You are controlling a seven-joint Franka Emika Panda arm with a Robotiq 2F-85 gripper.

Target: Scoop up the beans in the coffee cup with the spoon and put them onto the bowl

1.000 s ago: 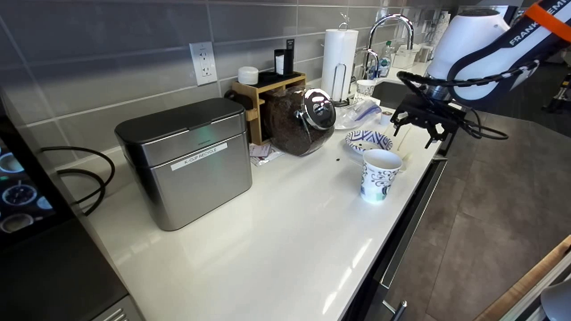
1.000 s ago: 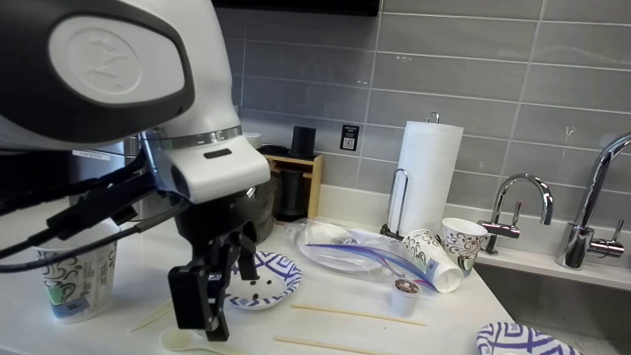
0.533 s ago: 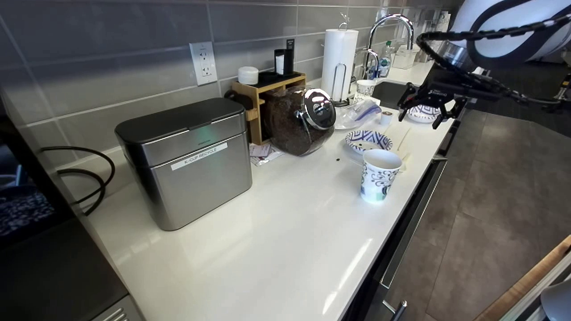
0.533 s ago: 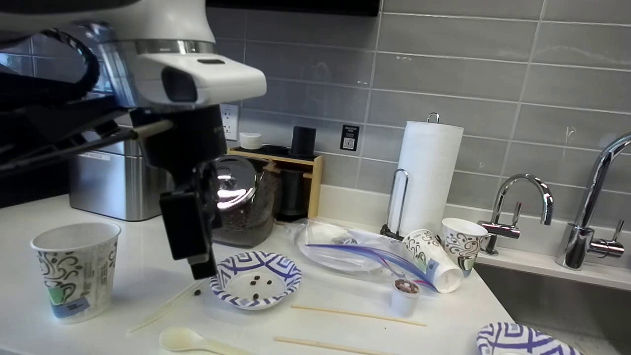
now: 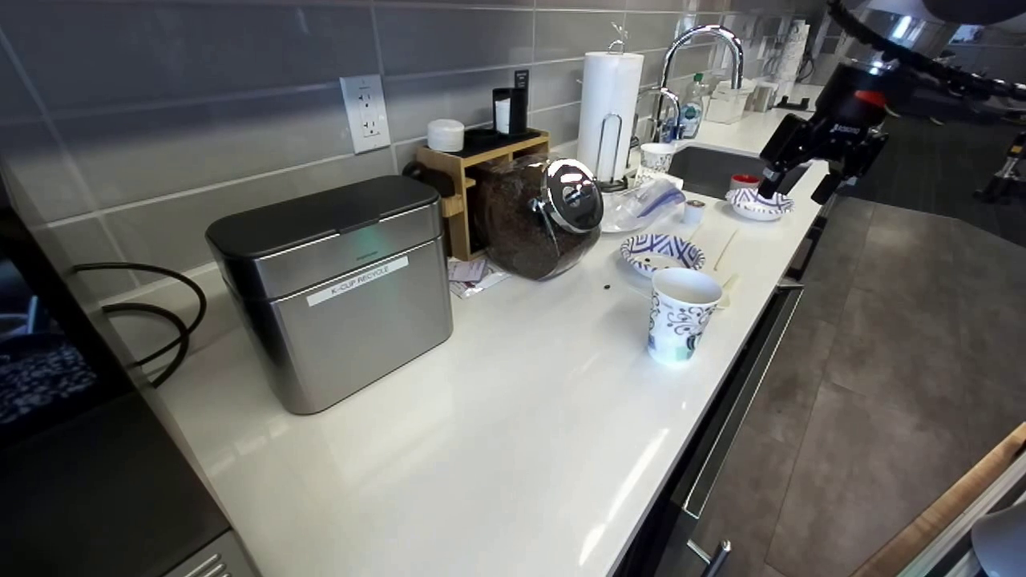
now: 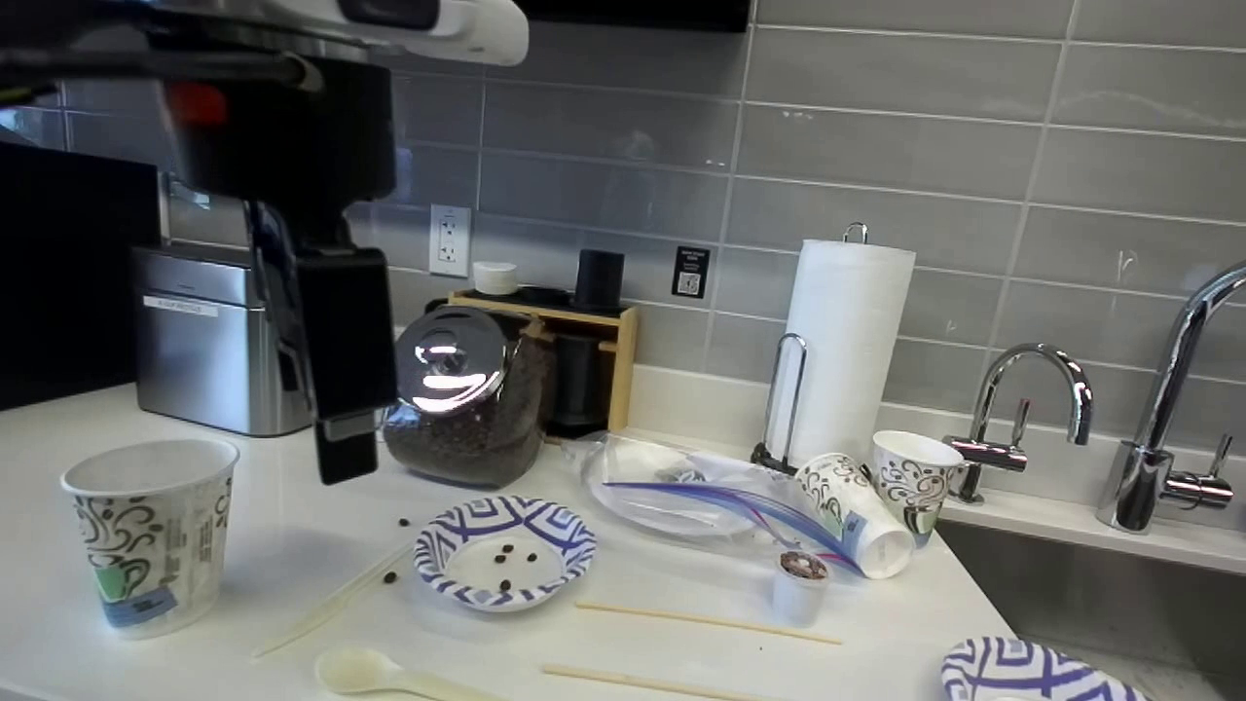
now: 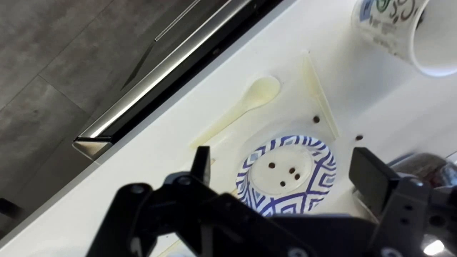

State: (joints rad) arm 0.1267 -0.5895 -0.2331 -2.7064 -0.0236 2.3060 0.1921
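Two black fingers (image 7: 371, 175) of the gripper (image 7: 279, 164) stood spread wide, pointing down above the pale, glossy counter (image 5: 513, 449); white arm (image 6: 477, 29) high at the top of an exterior view. Coffee cup (image 5: 681, 328) stood upright near the counter's edge: white, papery, tapered, scroll-patterned. Bowl (image 7: 326, 167) near it, low and round, rim banded in blue angles; four small dark beans (image 7: 292, 170) inside, two more on the counter nearby. Spoon (image 7: 264, 91) lay flat beside the bowl, cream-coloured, smooth; a matching knife (image 7: 313, 85) lay between cup and bowl. Bin (image 5: 361, 336) of brushed, silvery metal had a black lid, label reading "K-CUP RECYCLE". Rounded clear jar (image 5: 513, 232), shiny lid, dark grainy fill. Black card (image 6: 691, 258) on the grey tiled wall (image 6: 876, 117) carried a square code; its print was too small to read.
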